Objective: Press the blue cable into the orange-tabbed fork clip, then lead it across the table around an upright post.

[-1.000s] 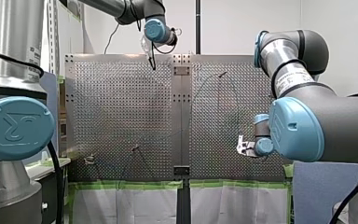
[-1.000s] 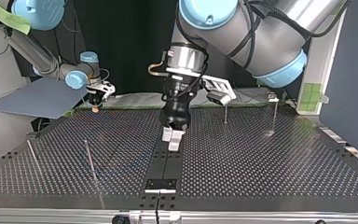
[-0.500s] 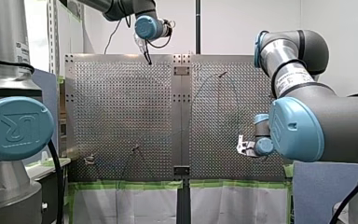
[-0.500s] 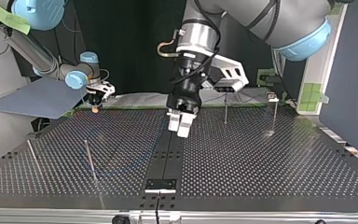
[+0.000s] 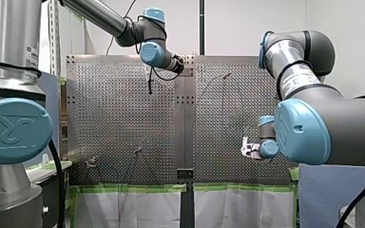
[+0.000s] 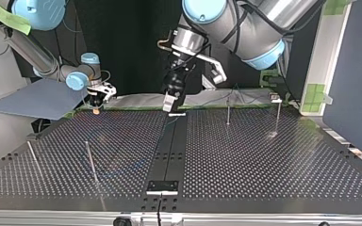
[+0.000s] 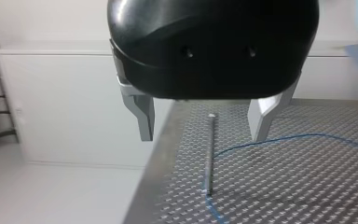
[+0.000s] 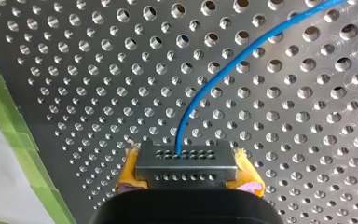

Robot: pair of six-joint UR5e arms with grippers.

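While your left gripper (image 7: 199, 136) hangs with its metal fingers (image 7: 142, 116) apart, an upright post (image 7: 209, 158) stands ahead between them, and the blue cable (image 7: 307, 135) bends at that post's foot on the perforated table (image 7: 307, 196). Your right gripper (image 8: 186, 161) has its yellow pads (image 8: 247, 179) apart on either side of a grey metal block that the cable's end runs into, near the table's green-taped edge (image 8: 9, 140).

A post (image 7: 209, 158) stands on the table (image 7: 307, 186) ahead of my left gripper (image 7: 201, 137), in line with the gap between its fingers. The cable (image 7: 279, 138) curves past the post's foot. From my right gripper (image 8: 186, 170) the cable leads ahead over the table, with tape (image 8: 9, 121) beside it.
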